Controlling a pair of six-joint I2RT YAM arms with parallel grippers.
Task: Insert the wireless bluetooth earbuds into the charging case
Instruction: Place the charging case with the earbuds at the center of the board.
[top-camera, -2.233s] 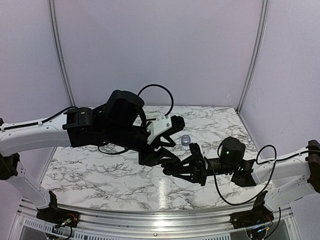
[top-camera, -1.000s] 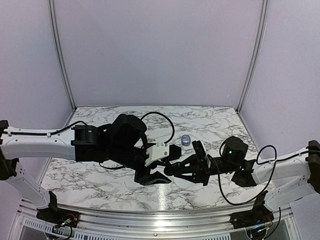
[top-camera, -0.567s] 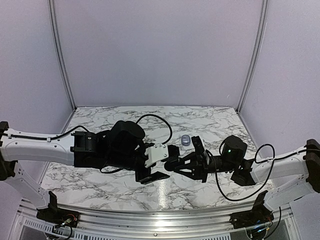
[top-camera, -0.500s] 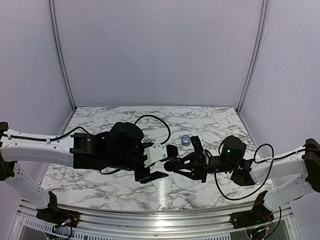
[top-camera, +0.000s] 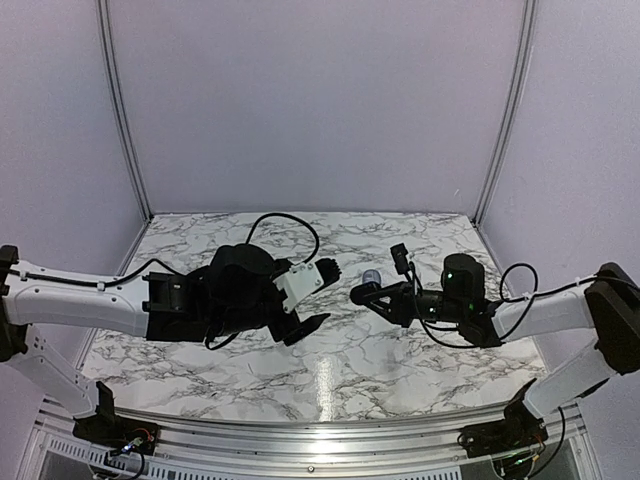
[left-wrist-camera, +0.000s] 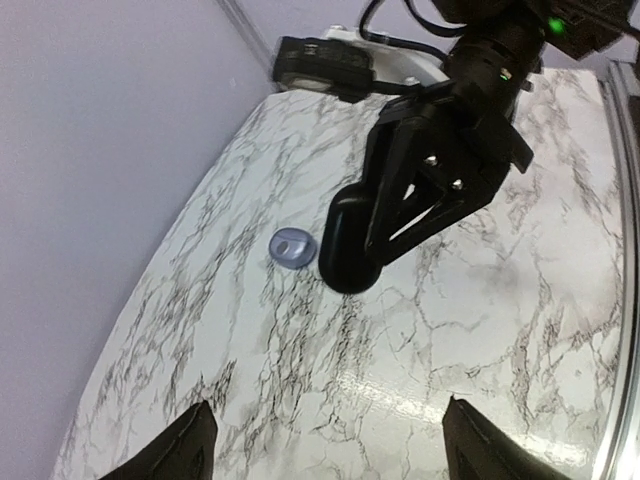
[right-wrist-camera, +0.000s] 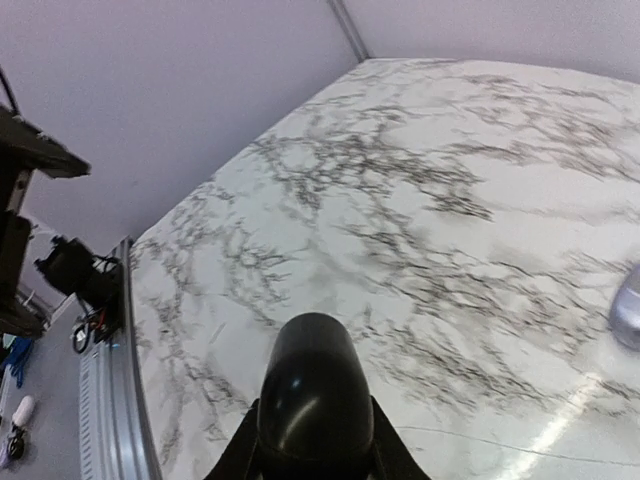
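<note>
Clamping the black charging case (right-wrist-camera: 315, 395) above the tabletop (top-camera: 250, 362), the right end effector (top-camera: 365, 296) carries it away from the wide-open, empty left end effector (top-camera: 318, 296).

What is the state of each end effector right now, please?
Left end effector: open, holding nothing.
Right end effector: closed, holding the black charging case.
</note>
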